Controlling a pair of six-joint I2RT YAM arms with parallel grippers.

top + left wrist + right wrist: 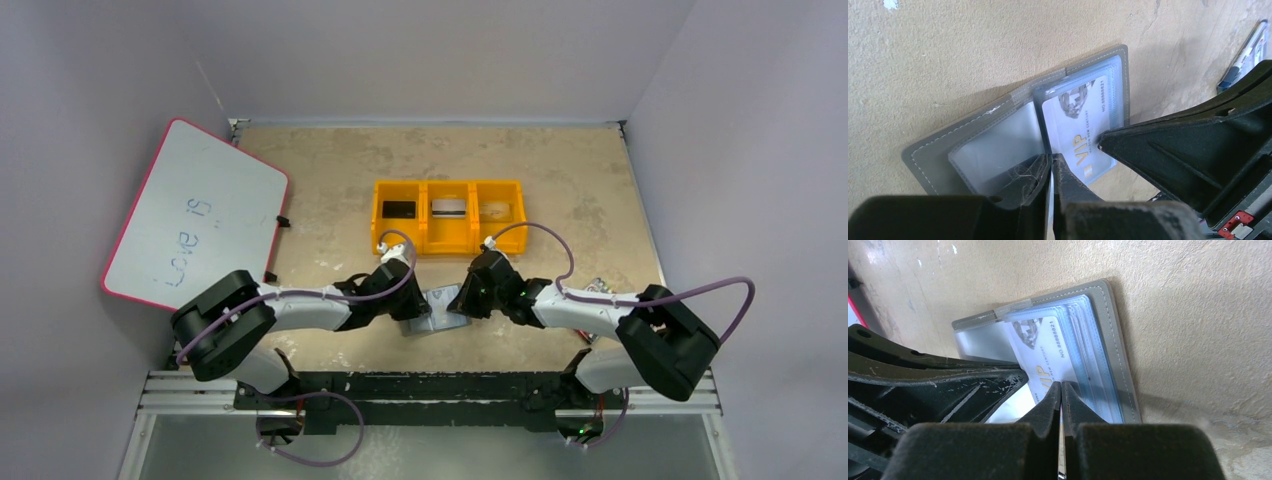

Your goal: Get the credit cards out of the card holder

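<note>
The grey stitched card holder (440, 312) lies open by the middle of the desk's near edge. The right gripper is pinched on its sleeve, and the left gripper is at the white plastic VIP card (1048, 347). Should the right slip, the holder would drag along.

Left end effector (1052, 159), right end effector (1061, 386): fingers pinched, close together.
</note>
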